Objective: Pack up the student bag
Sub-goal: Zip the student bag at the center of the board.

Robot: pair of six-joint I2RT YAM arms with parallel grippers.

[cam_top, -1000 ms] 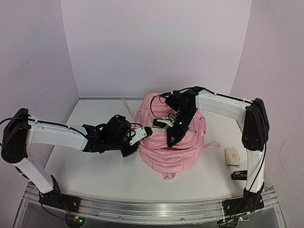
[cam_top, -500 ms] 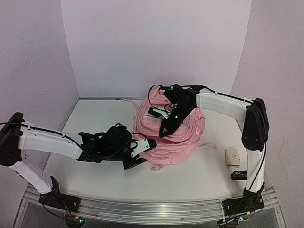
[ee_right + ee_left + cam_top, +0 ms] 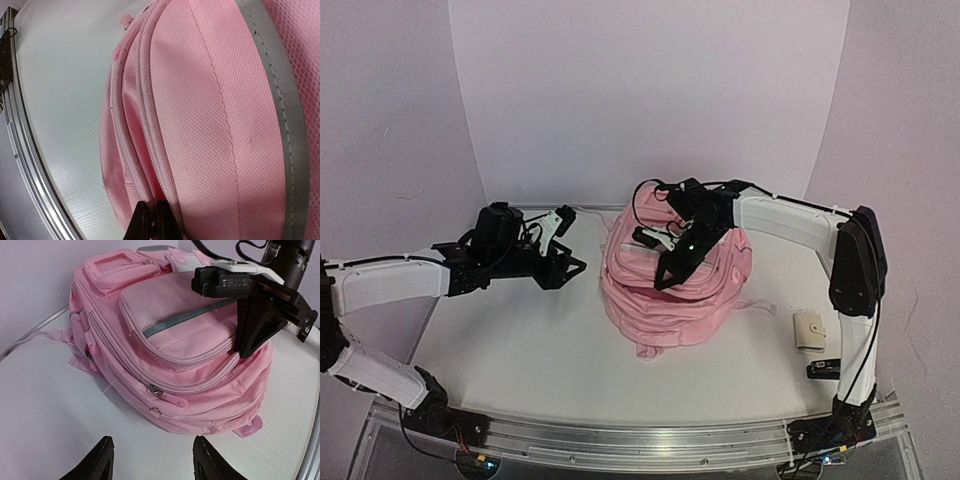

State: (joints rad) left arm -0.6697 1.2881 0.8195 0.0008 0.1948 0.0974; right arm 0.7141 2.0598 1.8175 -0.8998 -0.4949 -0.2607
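The student bag [image 3: 670, 300] is a large pink backpack lying in the middle of the table, front pockets up. My right gripper [image 3: 664, 282] is on its front, shut on a fold of pink fabric at a pocket's zip seam; the right wrist view shows the black fingertips [image 3: 145, 220] pinched together on that seam of the bag [image 3: 215, 100]. My left gripper [image 3: 569, 246] is open and empty, off to the bag's left, apart from it. In the left wrist view it [image 3: 155, 462] faces the bag [image 3: 165, 370], and the right gripper [image 3: 255, 325] shows on top of it.
A small beige pouch [image 3: 810, 329] lies on the white table [image 3: 520, 350] right of the bag, with a small black object [image 3: 823, 370] nearer the front edge. Pale walls close the back and sides. A metal rail [image 3: 640, 440] runs along the front.
My left gripper has pulled away from the bag's front left and swung back to the left, open. The right gripper drew the pocket fabric up and back, then held still.
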